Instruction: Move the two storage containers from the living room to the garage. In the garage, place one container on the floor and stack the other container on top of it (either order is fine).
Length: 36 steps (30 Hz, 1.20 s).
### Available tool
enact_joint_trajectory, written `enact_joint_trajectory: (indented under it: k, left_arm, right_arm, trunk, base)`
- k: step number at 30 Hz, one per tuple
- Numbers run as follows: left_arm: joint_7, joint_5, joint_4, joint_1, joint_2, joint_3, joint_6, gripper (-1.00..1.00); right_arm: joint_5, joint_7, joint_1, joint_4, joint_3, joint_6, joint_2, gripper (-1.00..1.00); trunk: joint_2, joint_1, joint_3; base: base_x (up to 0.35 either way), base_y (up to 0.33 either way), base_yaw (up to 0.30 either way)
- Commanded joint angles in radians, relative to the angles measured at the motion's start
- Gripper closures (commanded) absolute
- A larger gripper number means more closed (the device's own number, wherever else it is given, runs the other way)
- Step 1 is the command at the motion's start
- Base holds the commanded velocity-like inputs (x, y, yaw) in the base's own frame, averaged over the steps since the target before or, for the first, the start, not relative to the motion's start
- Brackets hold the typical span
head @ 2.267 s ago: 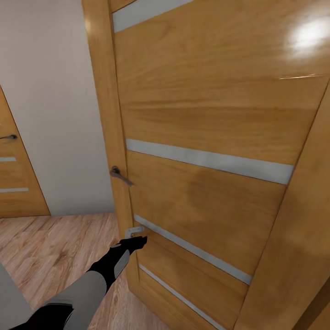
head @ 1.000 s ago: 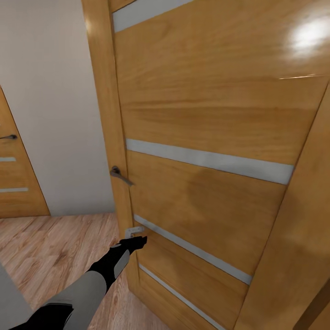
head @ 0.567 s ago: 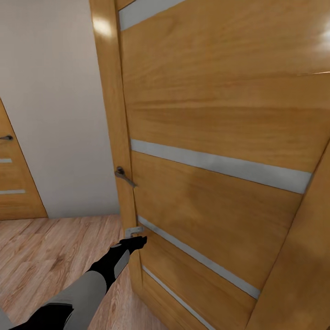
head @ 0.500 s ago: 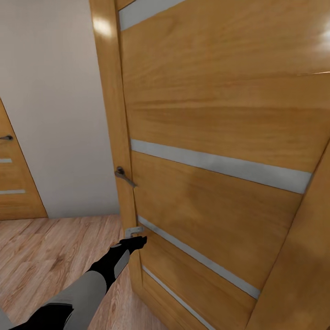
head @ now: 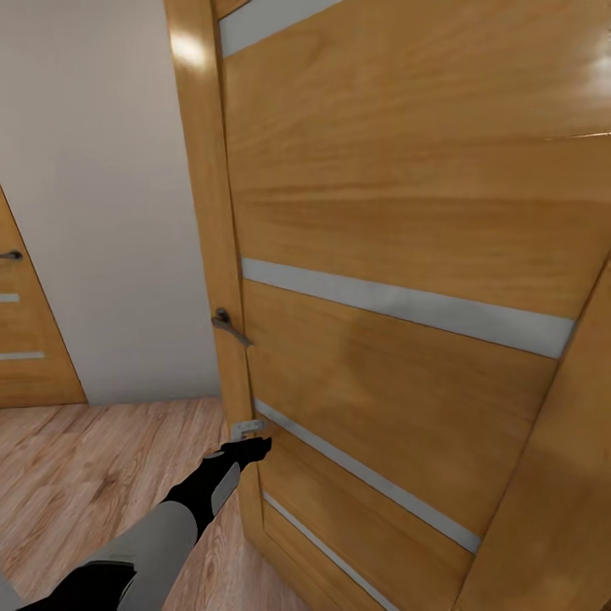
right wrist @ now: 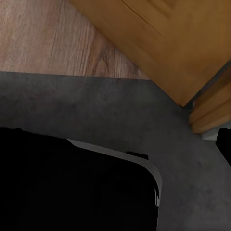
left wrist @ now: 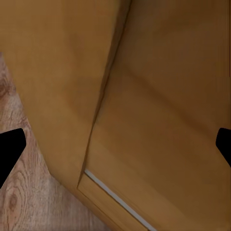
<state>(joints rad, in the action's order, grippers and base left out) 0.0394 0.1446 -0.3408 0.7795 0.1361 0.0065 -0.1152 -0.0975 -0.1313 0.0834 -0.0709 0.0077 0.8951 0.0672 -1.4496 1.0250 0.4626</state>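
Light wood plank floor [head: 76,475] and a beige wall [head: 102,212] frame my head view. My left gripper [head: 255,445] is stretched forward, its tips at the edge of the wooden door [head: 407,204], low down beside the small metal plate [head: 248,429]. In the left wrist view the two black fingertips [left wrist: 9,149] sit far apart, so those jaws are released, with door wood between them. A grey lever handle [head: 229,325] sits higher on that door edge. A second door [head: 21,339] stands at far left. Right wrist view: dark grey concrete [right wrist: 96,106] meeting planks; one fingertip [right wrist: 224,144] visible, jaw state I cannot tell.
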Motion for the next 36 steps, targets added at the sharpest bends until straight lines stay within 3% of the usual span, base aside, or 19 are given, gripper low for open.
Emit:
enact_joint_trajectory:
  k: [1, 20, 36]
  left_arm:
    - [-0.002, 0.018, -0.002, 0.0, 0.001, -0.003, -0.006, -1.0]
    - [-0.004, 0.017, -0.002, 0.0, 0.002, -0.003, -0.006, -1.0]
    - [-0.004, 0.017, -0.002, 0.0, 0.001, -0.004, -0.006, -1.0]
  right_arm:
    - [-0.005, 0.002, -0.001, -0.001, 0.0, 0.004, 0.0, -1.0]
    - [-0.005, 0.002, -0.001, -0.001, -0.001, 0.004, 0.0, -1.0]
    - [-0.008, 0.003, -0.001, 0.0, 0.0, 0.002, 0.0, -1.0]
  trunk:
    - [0.0, 0.0, 0.001]
    - [0.0, 0.0, 0.001]
    - [0.0, 0.0, 0.001]
  base:
    - [0.0, 0.0, -0.13]
    - [0.0, 0.0, -0.248]
    - [0.0, 0.0, -0.02]
